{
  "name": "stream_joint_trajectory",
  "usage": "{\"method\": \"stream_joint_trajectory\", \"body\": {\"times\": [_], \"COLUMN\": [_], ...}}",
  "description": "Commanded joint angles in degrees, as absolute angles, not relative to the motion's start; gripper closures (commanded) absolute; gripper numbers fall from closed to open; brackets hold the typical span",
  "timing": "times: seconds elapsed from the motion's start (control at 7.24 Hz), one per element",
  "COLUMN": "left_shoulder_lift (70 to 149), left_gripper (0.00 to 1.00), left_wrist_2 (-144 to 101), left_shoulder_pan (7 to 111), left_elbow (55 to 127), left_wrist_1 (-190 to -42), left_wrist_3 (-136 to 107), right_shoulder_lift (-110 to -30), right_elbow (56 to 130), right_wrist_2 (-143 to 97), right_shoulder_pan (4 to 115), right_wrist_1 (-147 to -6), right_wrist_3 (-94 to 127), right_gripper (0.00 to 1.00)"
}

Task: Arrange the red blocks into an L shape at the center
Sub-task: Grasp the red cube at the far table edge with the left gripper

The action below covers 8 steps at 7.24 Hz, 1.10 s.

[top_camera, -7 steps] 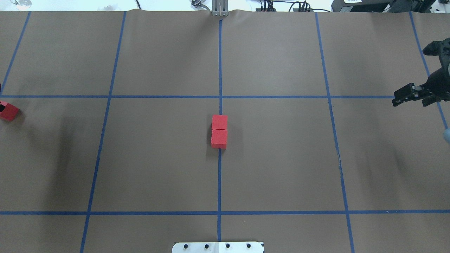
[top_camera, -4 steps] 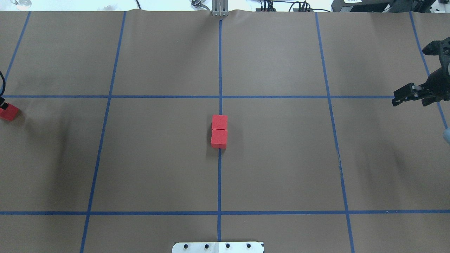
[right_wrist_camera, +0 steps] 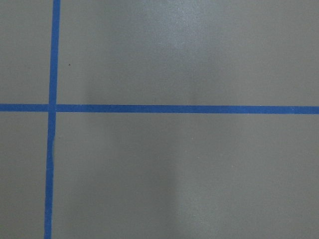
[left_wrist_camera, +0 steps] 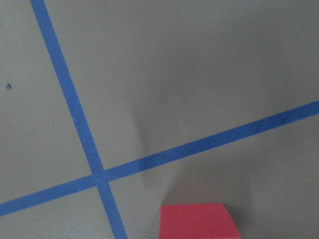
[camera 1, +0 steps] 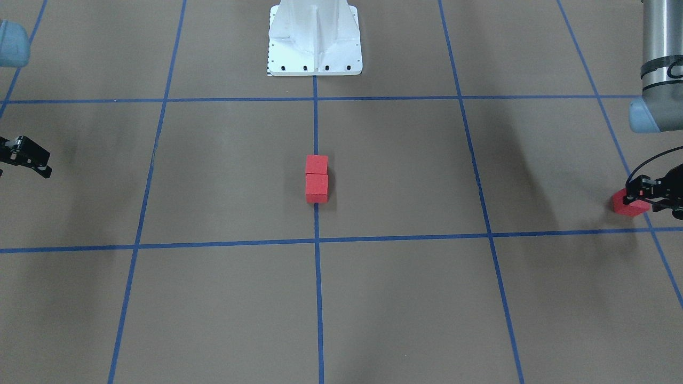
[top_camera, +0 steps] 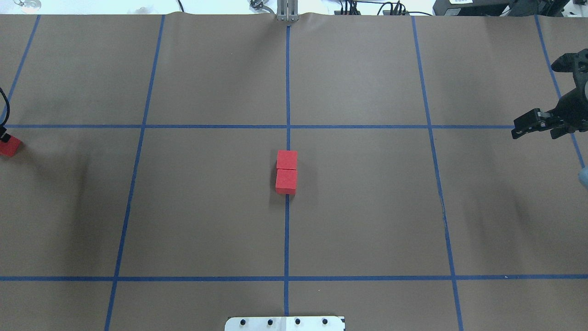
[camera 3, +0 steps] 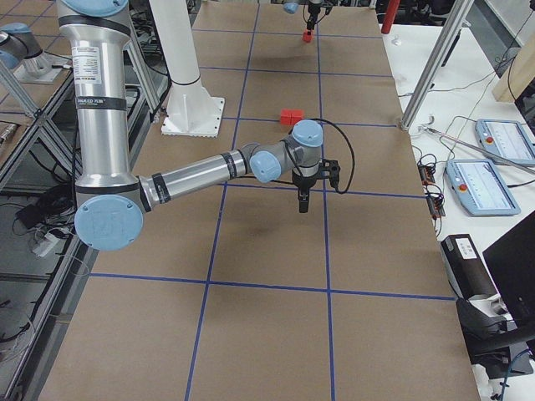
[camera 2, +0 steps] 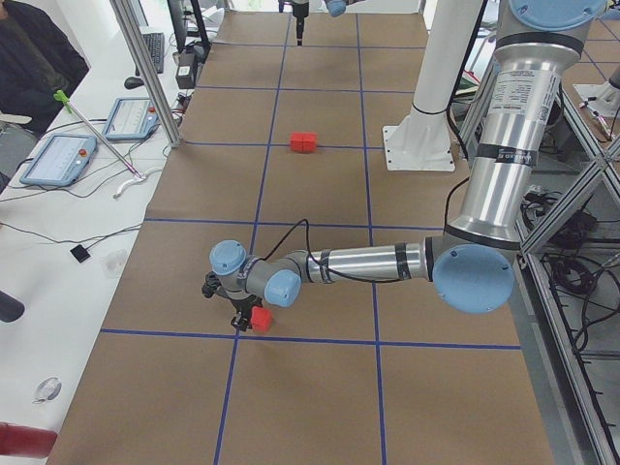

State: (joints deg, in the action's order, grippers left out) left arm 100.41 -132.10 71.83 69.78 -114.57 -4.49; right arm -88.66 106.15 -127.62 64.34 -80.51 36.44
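One red block (camera 1: 623,207) far from the center (top_camera: 257,207)
The left end effector (camera 1: 638,197) was closing on it at the bench's (top_camera: 211,73) left end; two other red blocks (top_camera: 286,172) lay touching on the middle tape line (top_camera: 287,92), and the right end effector (top_camera: 544,125) hung spread

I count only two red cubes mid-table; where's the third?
The third red block is at the overhead view's far left edge, by the jaws of the left gripper.
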Motion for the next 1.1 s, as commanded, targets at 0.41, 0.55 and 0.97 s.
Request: {"method": "stream_joint_trajectory", "body": {"times": [0.41,0.55,0.97], "left_shoulder_lift": [103.6,102.8,103.8], "left_gripper": [1.00,1.00,1.00], "left_wrist_2": [-137.0,-136.7,-133.2], "left_shoulder_pan": [72.4,72.4,65.9], "left_elbow": [83.2,90.0,101.8], "left_wrist_1": [-91.5,-87.4,-86.6], "left_wrist_3": [-10.5,-22.0,-58.1], "right_shoulder_lift": [-88.3,-88.3,-88.2], "right_elbow": [106.4,106.4,106.5], "right_wrist_2": [-127.6,-127.6,-127.6], "right_shoulder_pan": [64.3,64.3,64.3], "right_wrist_1": [-80.5,-80.5,-80.5], "right_wrist_3": [36.6,36.7,36.8], "right_gripper": [0.00,0.00,0.00]}}
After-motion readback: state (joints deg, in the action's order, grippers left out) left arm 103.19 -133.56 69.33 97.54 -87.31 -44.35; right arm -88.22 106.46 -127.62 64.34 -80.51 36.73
